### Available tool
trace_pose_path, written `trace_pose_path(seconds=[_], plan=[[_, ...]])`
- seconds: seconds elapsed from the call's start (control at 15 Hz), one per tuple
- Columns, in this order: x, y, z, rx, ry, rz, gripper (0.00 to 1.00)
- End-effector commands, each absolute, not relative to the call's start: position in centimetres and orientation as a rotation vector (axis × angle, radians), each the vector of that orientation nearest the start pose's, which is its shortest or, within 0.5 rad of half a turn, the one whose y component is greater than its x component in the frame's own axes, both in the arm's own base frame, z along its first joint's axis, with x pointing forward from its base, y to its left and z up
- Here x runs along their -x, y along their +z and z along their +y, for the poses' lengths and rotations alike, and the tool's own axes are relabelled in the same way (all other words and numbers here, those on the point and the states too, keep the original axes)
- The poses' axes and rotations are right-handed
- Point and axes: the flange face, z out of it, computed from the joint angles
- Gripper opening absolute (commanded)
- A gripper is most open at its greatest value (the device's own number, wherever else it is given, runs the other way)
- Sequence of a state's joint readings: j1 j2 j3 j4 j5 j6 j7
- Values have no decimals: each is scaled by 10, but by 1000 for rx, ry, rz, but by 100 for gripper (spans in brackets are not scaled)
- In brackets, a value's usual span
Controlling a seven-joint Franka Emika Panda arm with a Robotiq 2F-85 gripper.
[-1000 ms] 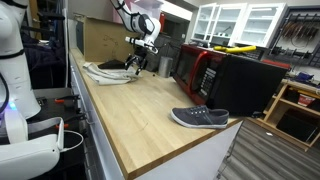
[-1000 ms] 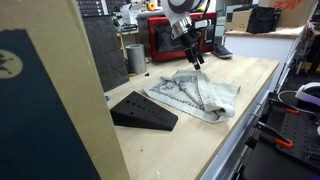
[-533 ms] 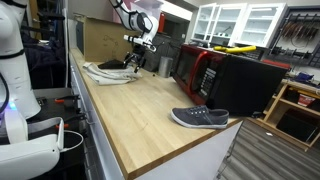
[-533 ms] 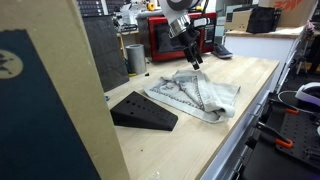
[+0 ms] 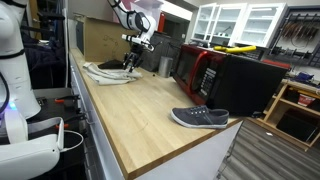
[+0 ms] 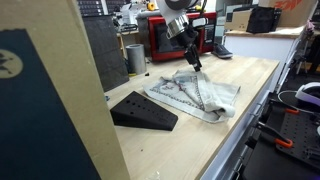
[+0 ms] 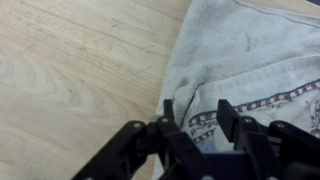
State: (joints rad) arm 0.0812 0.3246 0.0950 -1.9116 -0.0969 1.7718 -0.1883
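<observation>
Crumpled grey cloth with patterned border [image 7: 250, 60] on pale wooden workshop bench [image 5: 150, 100], black claw [image 7: 197, 110] half-closed over it, grip unclear.

- I have kept the gripper [image 6: 197, 67] as high as it hung a second ago. In both exterior views it now stands about as close to the patterned cloth [image 6: 195, 92] as before.
- In an exterior view, the gripper [image 5: 129, 63] has barely shifted sideways, staying over the cloth [image 5: 105, 72].
- The height held through both half-second steps, and the fingertips [image 7: 168, 108] now hover above the cloth [image 7: 250, 50].
</observation>
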Motion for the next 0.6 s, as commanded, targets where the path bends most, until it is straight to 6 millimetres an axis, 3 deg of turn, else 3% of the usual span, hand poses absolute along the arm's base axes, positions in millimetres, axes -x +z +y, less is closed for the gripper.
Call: trace_pose_path(seconds=[0.0,0.2,0.53], plan=[[-547,306,91,3058,754,-621,20],[-545,304,91,3059,759,-624,0],[-542,301,92,3056,773,-631,0]])
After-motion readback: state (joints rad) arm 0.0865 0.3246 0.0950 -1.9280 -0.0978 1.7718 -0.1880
